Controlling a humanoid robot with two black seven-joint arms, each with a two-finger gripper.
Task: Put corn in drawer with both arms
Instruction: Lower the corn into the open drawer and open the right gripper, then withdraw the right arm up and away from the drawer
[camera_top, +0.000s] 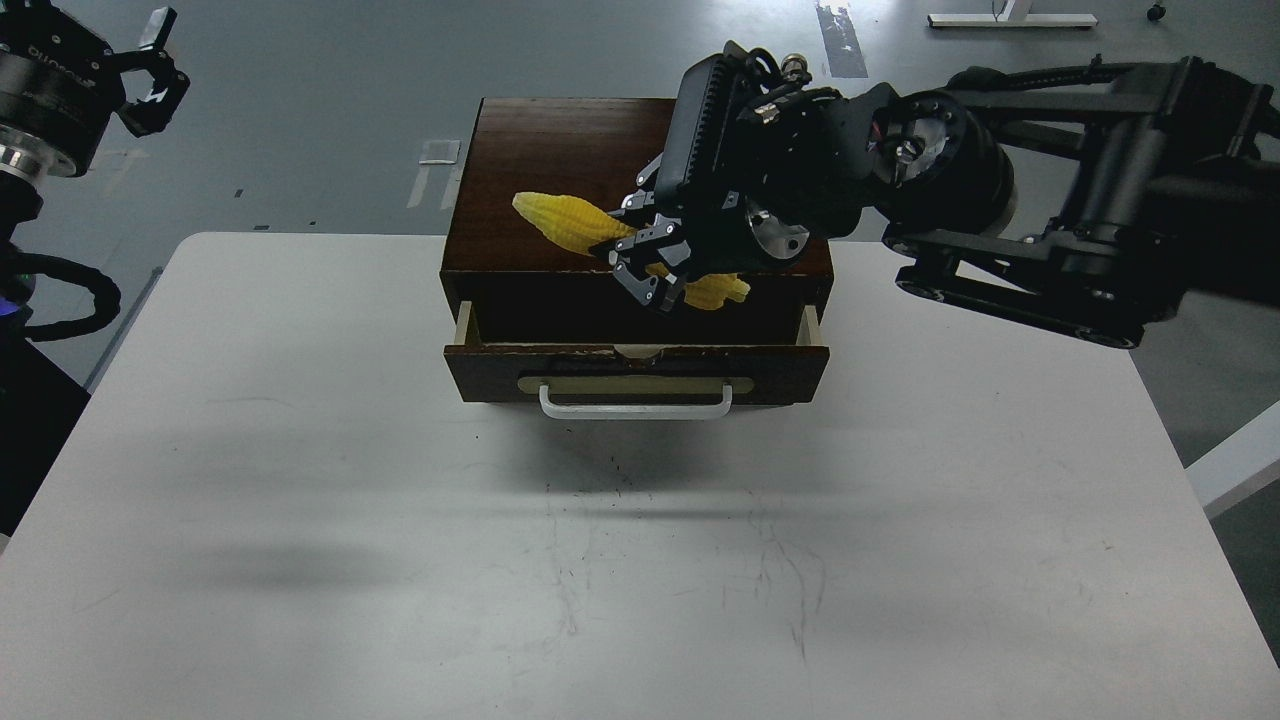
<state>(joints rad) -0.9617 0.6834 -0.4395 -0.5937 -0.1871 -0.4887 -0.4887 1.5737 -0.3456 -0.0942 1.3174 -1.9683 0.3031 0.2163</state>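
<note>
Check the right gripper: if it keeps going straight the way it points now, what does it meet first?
The right gripper is shut on the corn and points down toward the open drawer. Going straight on, it would likely carry the corn into the drawer's dark inside first. Depth is unclear, so it could catch the box's front edge instead.

A white bench (300, 480) is filling the lower part of the head view, its top carrying fine scratches and dark specks near the middle. Soft shadows are lying across it. Beyond it a grey floor (330, 100) is showing pale tape marks (438, 152), and a white furniture base (1010, 18) is standing at the top right.
</note>
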